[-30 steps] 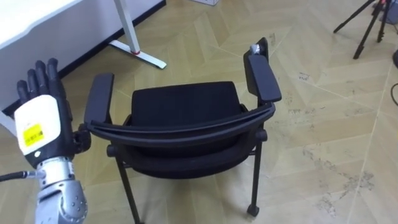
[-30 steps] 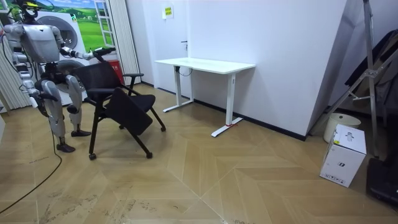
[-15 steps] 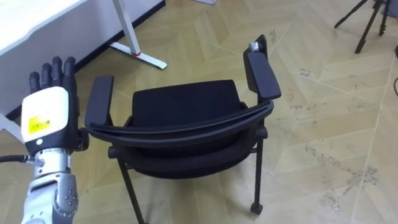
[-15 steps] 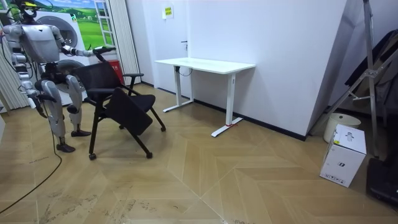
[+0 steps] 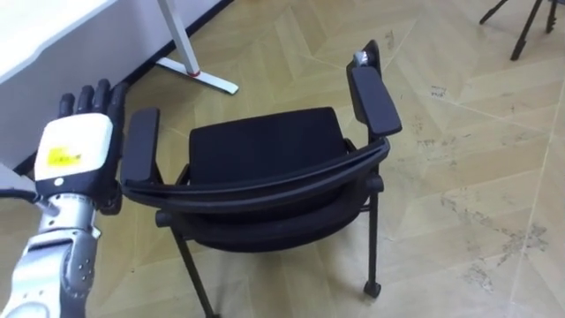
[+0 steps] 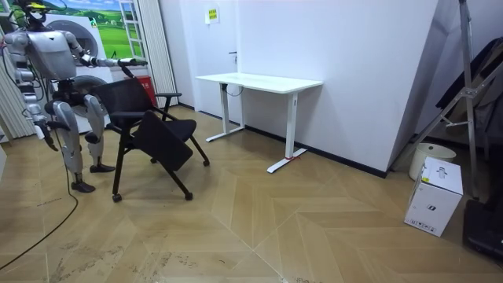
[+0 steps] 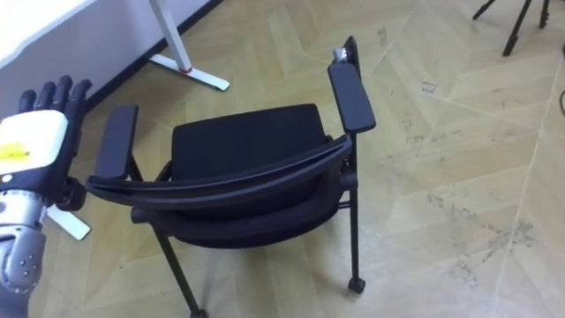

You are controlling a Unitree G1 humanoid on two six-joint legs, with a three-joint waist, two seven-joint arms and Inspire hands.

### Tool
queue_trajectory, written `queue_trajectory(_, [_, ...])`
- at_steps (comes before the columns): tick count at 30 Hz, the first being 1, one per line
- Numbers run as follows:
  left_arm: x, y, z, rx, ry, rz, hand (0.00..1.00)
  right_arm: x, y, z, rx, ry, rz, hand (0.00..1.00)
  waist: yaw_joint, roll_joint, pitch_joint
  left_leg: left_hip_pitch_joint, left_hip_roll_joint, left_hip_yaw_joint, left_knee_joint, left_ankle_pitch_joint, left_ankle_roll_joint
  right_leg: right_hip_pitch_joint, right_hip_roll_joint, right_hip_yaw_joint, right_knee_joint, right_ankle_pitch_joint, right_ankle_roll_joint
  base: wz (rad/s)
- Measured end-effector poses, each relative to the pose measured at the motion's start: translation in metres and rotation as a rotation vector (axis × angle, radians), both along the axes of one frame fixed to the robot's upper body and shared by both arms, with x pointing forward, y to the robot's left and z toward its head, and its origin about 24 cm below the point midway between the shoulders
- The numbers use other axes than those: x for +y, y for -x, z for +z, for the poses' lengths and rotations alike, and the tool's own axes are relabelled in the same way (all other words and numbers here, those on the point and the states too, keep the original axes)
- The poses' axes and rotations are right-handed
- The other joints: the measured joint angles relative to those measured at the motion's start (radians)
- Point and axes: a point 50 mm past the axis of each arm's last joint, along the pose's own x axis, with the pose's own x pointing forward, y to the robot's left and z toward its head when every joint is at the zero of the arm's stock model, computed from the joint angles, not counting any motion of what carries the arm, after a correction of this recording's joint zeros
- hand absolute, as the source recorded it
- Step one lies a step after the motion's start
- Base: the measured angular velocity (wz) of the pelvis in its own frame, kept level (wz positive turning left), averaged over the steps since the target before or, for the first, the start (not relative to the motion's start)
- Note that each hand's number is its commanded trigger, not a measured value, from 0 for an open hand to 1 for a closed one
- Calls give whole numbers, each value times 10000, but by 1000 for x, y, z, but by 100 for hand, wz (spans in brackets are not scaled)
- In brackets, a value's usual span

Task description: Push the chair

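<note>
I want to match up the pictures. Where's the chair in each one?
Left eye view: the chair sits in the middle, seen from behind and above.
Right eye view: the chair is in the middle, slightly to the left.
Room view: the chair is at the room view's left, right in front of the robot.
Shared landmark: the white desk beyond the chair.

No writing can be read. A yellow label [image 5: 64,157] sits on the back of the left hand [image 5: 81,132], at nine o'clock in the eye view. In the room view a yellow sign [image 6: 212,14] hangs on the wall [image 6: 354,71] at eleven o'clock, and a white box [image 6: 433,206] at four o'clock bears dark print.
</note>
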Motion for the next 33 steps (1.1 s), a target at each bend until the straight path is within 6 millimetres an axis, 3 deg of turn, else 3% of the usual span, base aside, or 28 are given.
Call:
queue_trajectory(4, [-2, -6, 8, 581, -370, -300, 0, -6, 1, 2, 33, 4, 38, 0, 28, 145, -17, -33, -5, 11, 13, 0, 0, -16, -3, 28, 0, 7, 11, 0])
queue_trajectory(8, [-5, -8, 30, 579, -770, -796, 0, -12, 4, 4, 199, 71, 19, 0, 60, 298, -3, 29, -5, -12, 12, 0, 0, -24, 7, 70, 14, 6, 11, -6])
queue_trajectory(13, [-7, -8, 41, 960, -835, -1130, 0, -13, 6, 4, 305, 112, -2, 0, 64, 290, 1, 26, -18, -10, 13, 0, 0, -46, 7, 141, 7, 6, 11, -4])
queue_trajectory(17, [-7, -7, 43, 1554, -957, -1216, 0, -14, 8, 4, 403, 141, 69, 0, 89, 346, -40, -22, -19, -14, 14, 0, 0, -170, 8, 171, 47, 6, 11, -1])
queue_trajectory(21, [-12, -5, 50, 1673, -1066, -1455, 0, -15, 9, 4, 548, 280, 294, 0, 100, 266, 3, -52, -16, -27, 15, 0, 0, -158, 9, 154, 53, 6, 11, 0])
queue_trajectory(33, [-18, -6, 62, 2411, -917, -1808, 0, -18, 9, 5, 708, 440, 331, 0, 185, 270, -2, -123, -10, -25, 38, 0, 0, -188, 6, 134, 35, 6, 11, 0])
